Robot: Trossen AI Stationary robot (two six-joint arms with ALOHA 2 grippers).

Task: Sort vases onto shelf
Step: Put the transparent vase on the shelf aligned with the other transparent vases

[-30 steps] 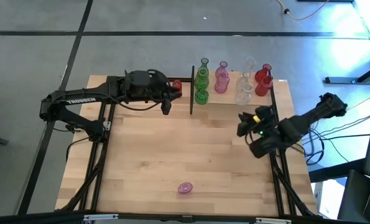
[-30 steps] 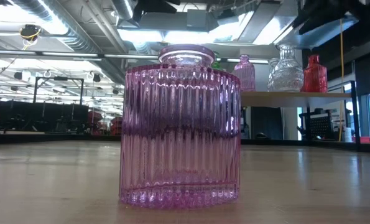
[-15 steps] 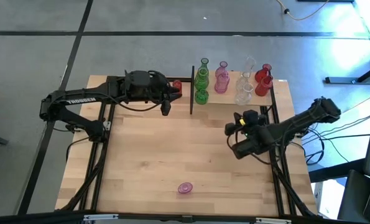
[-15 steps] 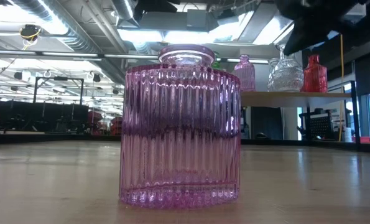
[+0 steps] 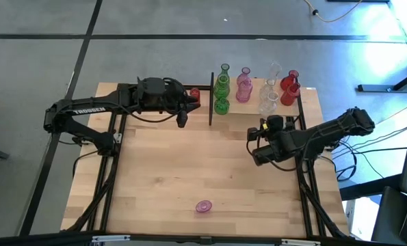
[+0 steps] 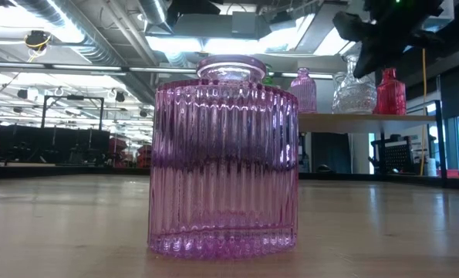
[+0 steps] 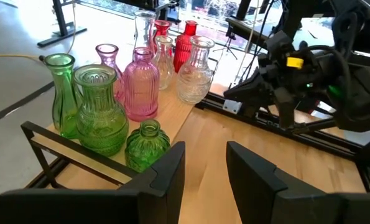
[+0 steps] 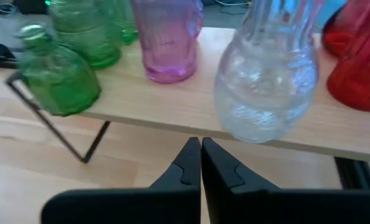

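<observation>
Several vases stand on the shelf (image 5: 247, 109) at the far right: green (image 5: 221, 87), pink (image 5: 243, 86), clear (image 5: 269, 97) and red (image 5: 289, 87). One ribbed pink vase (image 5: 203, 206) stands alone on its base near the table's near edge and fills the low view (image 6: 223, 154). My right gripper (image 5: 261, 130) is shut and empty. It hovers just off the shelf's near edge, pointing at the clear vase (image 8: 265, 81). My left gripper (image 5: 183, 117) is open and empty at the shelf's left end, facing the green vases (image 7: 101, 109).
A black upright post (image 5: 211, 99) stands at the shelf's left end, beside my left gripper. A small red object (image 5: 194, 96) shows just beyond that gripper. The wide wooden tabletop (image 5: 189, 164) lies between the arms and the lone pink vase.
My right gripper has swung toward the table's left and come down, ending in front of the shelf's near edge. In the low view its dark arm has dropped into the top right of the picture. The vases have kept their places.
</observation>
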